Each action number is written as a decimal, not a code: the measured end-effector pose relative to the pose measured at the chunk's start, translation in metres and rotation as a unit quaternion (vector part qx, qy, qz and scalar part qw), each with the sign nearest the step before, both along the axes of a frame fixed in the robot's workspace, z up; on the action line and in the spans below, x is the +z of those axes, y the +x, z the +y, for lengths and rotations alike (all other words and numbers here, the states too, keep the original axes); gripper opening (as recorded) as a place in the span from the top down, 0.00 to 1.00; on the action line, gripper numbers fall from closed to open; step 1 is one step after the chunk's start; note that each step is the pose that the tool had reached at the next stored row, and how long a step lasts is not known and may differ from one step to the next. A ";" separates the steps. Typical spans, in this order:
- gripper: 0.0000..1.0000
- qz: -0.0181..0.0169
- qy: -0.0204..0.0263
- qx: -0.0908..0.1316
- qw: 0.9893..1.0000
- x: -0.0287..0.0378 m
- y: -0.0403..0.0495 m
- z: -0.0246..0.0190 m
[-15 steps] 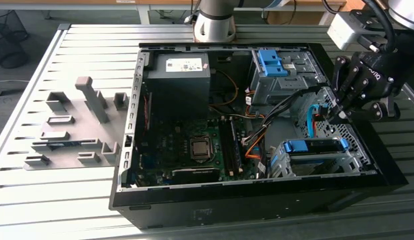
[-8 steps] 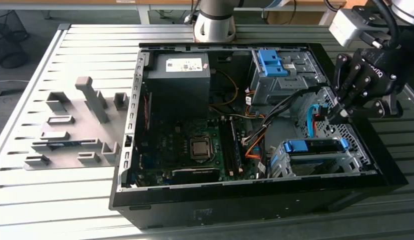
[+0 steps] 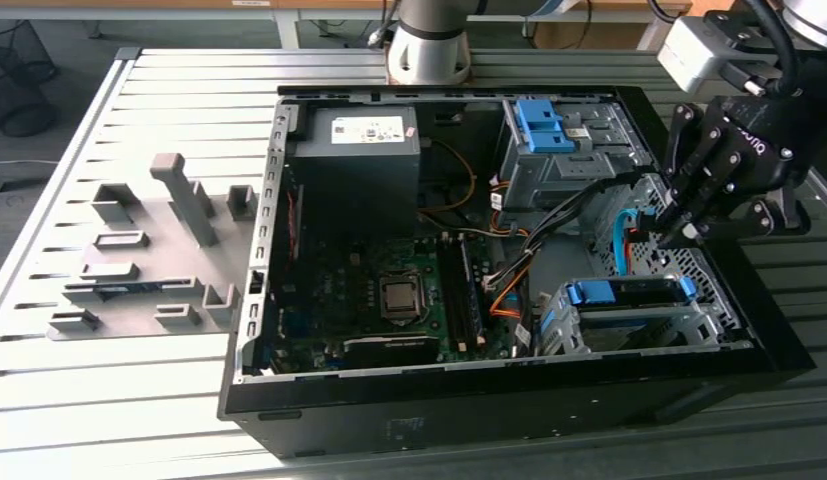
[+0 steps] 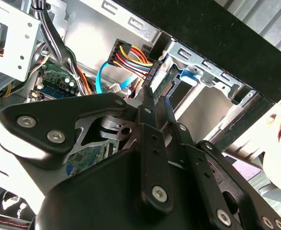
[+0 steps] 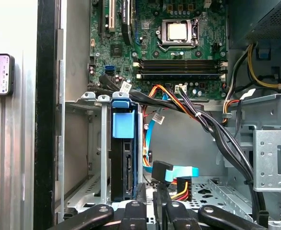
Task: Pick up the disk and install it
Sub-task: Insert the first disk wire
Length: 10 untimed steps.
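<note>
One disk (image 5: pixel 122 158) sits edge-up in the drive cage (image 5: pixel 95 143), centre-left of the first wrist view, blue rail outward for the slot. Gripper (image 3: pixel 683 232) hovers over the case's right side, fingers together, empty.

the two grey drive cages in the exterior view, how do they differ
The upper cage sits toward the back of the case with a blue bracket lying on top; the lower cage sits at the case's front corner with a blue-railed disk slotted in it. The pincer hovers just beside the lower cage, clear of the upper one. Both are perforated grey metal, mounted along the exterior view's right side of the case.
</note>
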State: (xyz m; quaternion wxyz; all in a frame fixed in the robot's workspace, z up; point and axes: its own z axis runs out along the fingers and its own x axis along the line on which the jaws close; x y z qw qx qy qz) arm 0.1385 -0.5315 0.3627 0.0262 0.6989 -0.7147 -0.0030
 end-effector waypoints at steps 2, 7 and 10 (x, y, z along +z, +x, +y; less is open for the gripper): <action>0.76 0.000 0.000 0.002 1.000 0.0000 0.0000 0.0000; 0.69 0.000 0.000 0.016 1.000 -0.0004 0.0011 0.0008; 0.69 0.001 0.000 0.018 1.000 -0.0007 0.0032 0.0019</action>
